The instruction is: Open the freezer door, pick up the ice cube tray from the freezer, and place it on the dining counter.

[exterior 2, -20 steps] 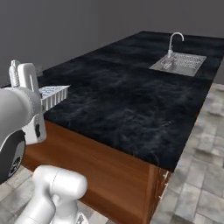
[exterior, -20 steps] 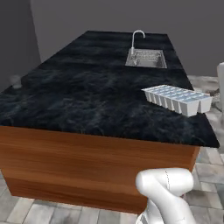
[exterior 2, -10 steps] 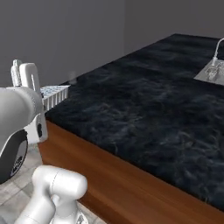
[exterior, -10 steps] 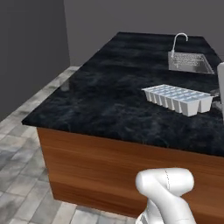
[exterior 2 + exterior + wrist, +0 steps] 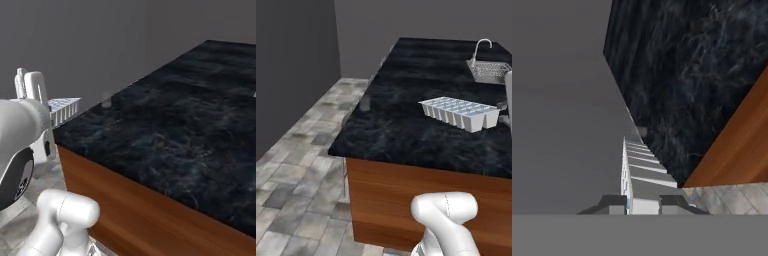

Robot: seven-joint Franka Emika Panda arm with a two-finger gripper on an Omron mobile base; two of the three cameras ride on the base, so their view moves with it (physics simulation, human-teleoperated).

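While gripper (image 5: 643, 204) clamps ice cube tray (image 5: 460, 113), dining counter (image 5: 401, 125) spans grey-walled, tiled room.

Even, soft rendered light, fairly dim, with no clear source. The black table (image 5: 406, 125) shows only faint grey marbling and no glare. The tray (image 5: 460, 112) casts no distinct shadow. All views are coarse and slightly blurred; the hand view is softest. No distortion at the edges
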